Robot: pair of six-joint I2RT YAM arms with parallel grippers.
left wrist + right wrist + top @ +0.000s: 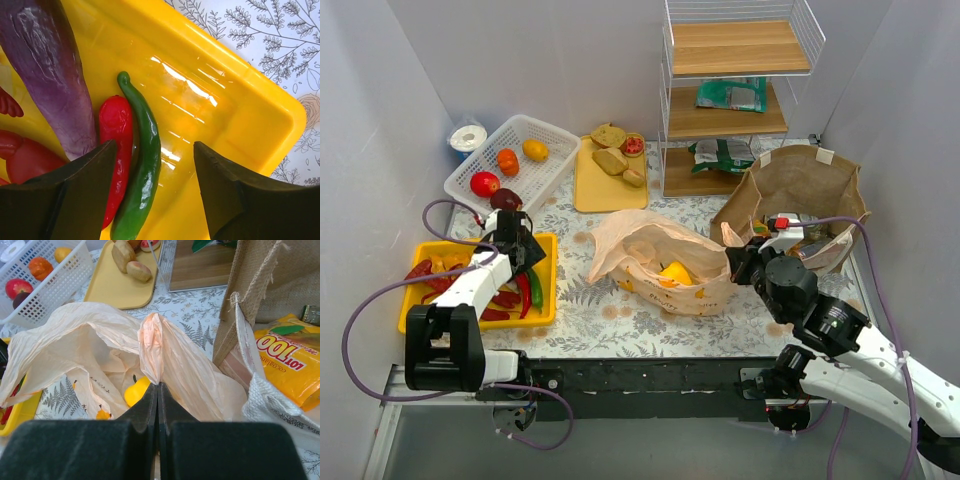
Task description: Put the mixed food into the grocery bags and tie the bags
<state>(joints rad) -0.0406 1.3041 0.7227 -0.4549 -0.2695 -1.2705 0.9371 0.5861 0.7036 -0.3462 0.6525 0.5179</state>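
Note:
The peach plastic bag (660,262) lies open mid-table with a yellow pepper (675,273) inside. My right gripper (738,262) is shut on the bag's right edge; in the right wrist view the plastic (152,340) is pinched at the closed tips (158,386) and the yellow pepper (136,391) shows inside. The brown paper bag (800,190) stands behind with an orange snack packet (287,360) in it. My left gripper (525,262) hangs open over the yellow tray (542,300); a green pepper (141,165) lies between its fingers, a red pepper (116,150) under the left finger.
A purple eggplant (47,70) lies in the tray. A white basket (510,160) with fruit and a yellow board (595,190) with bread pieces (612,160) sit at the back. A wire shelf (730,90) holds green foil packets. Walls close both sides.

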